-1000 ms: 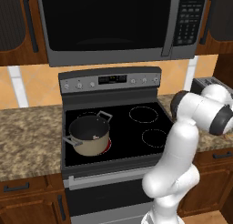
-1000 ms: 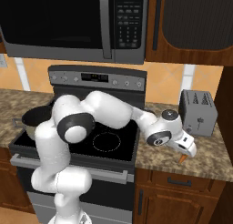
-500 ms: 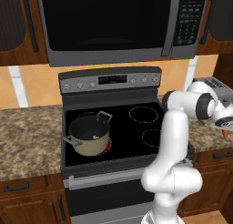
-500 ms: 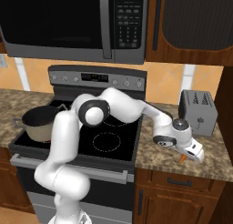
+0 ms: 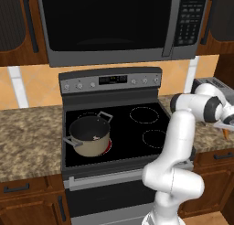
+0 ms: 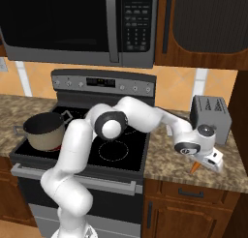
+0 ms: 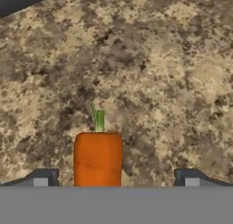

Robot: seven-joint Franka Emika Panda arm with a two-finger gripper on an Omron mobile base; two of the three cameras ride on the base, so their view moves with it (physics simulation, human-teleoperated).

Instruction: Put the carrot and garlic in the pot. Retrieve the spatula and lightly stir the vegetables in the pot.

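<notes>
Swung further right and lower than a second ago; end effector (image 7: 116, 180) now down over speckled worktop (image 7: 173, 82), fingers spread wide. Carrot (image 7: 98, 158) lying between them, ungripped. Pot (image 5: 89, 136) well apart, left. Ready to pinch.

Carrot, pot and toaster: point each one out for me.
carrot (image 7: 98, 158), hand view, orange body below the green stem.
pot (image 5: 90, 142), left base view, tan side wall.
toaster (image 6: 209, 117), right base view, silver front face.
</notes>
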